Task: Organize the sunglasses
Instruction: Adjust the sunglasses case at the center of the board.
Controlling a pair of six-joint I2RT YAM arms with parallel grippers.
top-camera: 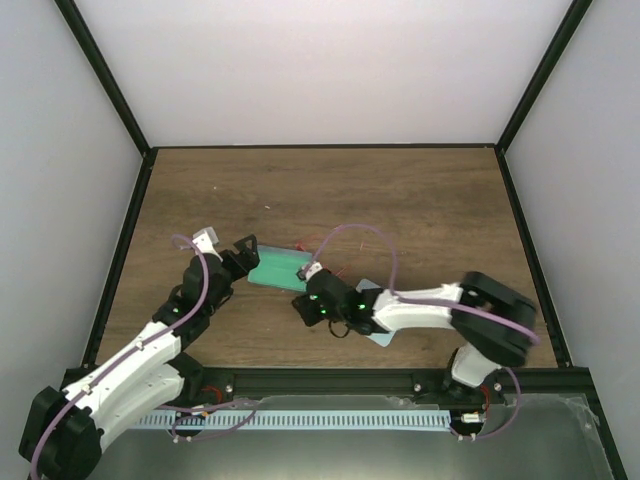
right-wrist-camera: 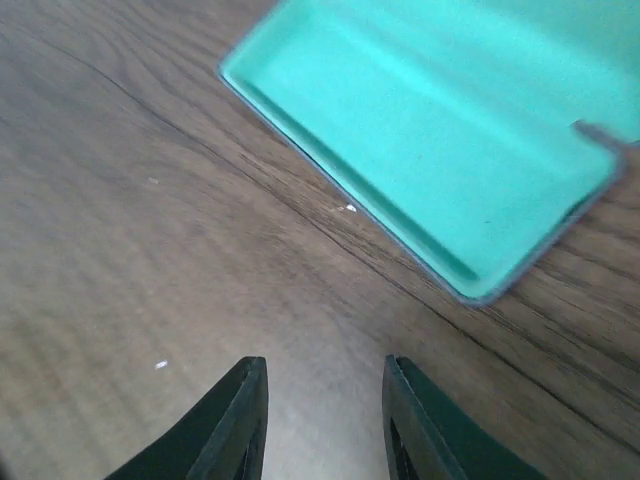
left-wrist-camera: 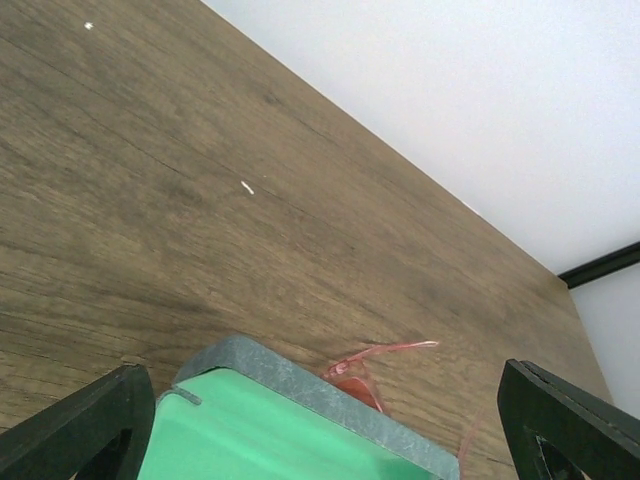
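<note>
The sunglasses (left-wrist-camera: 362, 388) lie on the table (left-wrist-camera: 200, 200), ahead of the left pincer (left-wrist-camera: 320, 440), just past the far edge of the open green case (left-wrist-camera: 280, 430). The left pincer is spread wide, one finger on each side of the case. The right pincer (right-wrist-camera: 325, 425) is parted too and holds nothing. The case lies ahead of it.
</note>
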